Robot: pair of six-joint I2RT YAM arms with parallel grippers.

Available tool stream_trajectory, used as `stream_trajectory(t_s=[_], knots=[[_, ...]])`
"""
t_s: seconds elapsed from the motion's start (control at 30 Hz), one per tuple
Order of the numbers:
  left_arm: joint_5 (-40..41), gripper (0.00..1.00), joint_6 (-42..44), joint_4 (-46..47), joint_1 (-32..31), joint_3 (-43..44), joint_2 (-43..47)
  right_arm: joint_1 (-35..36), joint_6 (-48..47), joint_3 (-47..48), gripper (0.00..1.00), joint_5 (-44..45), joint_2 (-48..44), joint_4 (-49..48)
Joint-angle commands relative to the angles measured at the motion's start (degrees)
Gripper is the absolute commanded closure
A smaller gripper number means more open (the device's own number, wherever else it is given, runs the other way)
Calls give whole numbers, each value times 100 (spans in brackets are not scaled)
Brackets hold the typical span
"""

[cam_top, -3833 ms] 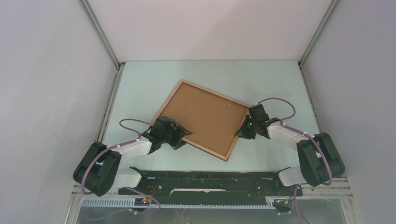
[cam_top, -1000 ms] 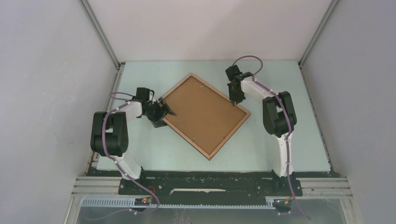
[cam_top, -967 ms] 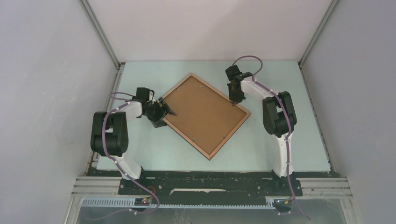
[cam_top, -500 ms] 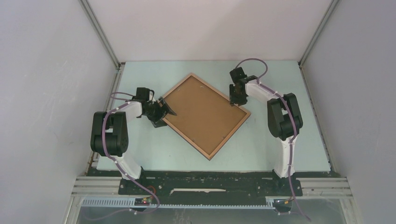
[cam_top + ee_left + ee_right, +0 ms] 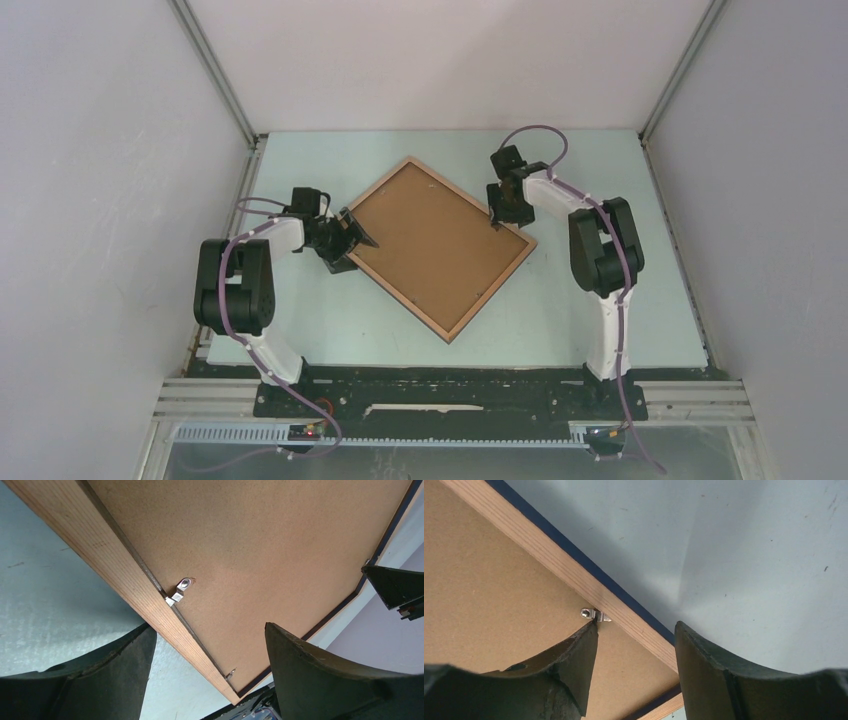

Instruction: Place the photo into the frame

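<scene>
We see frame (image 5: pixel 396 290) back-up on tabletop (image 5: pixel 330 330), long axis far-left to near-right; left gripper (image 5: pixel 352 238), right gripper (image 5: pixel 497 215) both spread.

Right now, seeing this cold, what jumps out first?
The frame lies diagonally in the middle of the table, wood face up, with the brown back of the photo filling it. The left gripper stands open astride the frame's left edge. The right gripper is open at the far right edge, one fingertip beside a small metal tab.
</scene>
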State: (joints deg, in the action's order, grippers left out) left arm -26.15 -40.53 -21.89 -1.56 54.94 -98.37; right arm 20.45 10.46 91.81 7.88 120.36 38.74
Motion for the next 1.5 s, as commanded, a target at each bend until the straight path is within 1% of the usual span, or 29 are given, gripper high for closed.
stream_trajectory(t_s=[0.0,0.1,0.23,0.33,0.57,0.67,0.7,0.73,0.8,0.87,0.9,1.0,1.03,1.13,1.23,1.3,1.4,1.47], knots=[[100,14,98,254,-2,-1,-140,-63,-221,327,35,81,266,110],[153,14,-6,208,-2,-15,-198,-73,-235,439,39,-60,432,145],[268,13,-188,-51,-2,229,-254,-76,-216,451,56,-125,455,188],[312,13,-338,-90,-23,477,-353,-55,-233,333,64,-258,403,52],[229,13,-118,-95,-54,719,-681,-5,-309,485,87,-486,586,138],[209,13,19,-53,-55,831,-773,69,-247,397,99,-512,435,277],[189,13,61,-78,-55,925,-810,85,-182,335,100,-604,357,328],[138,13,101,-116,-55,1028,-849,118,-117,254,100,-707,236,350],[128,12,177,-196,-55,1223,-877,185,-63,19,100,-1255,-28,324],[194,12,223,-227,-52,1295,-851,263,-63,-190,100,-1572,-300,237],[193,12,241,-228,-52,1300,-839,288,-58,-261,93,-1566,-417,212],[184,12,209,-209,-55,1264,-834,275,-38,-441,64,-1140,-698,41],[167,12,189,-186,-49,1251,-842,246,-48,-524,58,-1088,-766,-112],[170,12,176,-175,-55,1240,-836,127,-109,-723,46,-1025,-871,-435],[225,12,200,-180,-46,1231,-803,64,-127,-714,40,-831,-767,-497],[251,12,210,-192,-44,1230,-793,18,-162,-650,40,-789,-624,-481],[243,12,204,-191,-45,1222,-804,20,-195,-498,40,-473,-374,-370],[242,12,204,-193,-46,1221,-806,8,-193,-420,41,-344,-261,-290]])
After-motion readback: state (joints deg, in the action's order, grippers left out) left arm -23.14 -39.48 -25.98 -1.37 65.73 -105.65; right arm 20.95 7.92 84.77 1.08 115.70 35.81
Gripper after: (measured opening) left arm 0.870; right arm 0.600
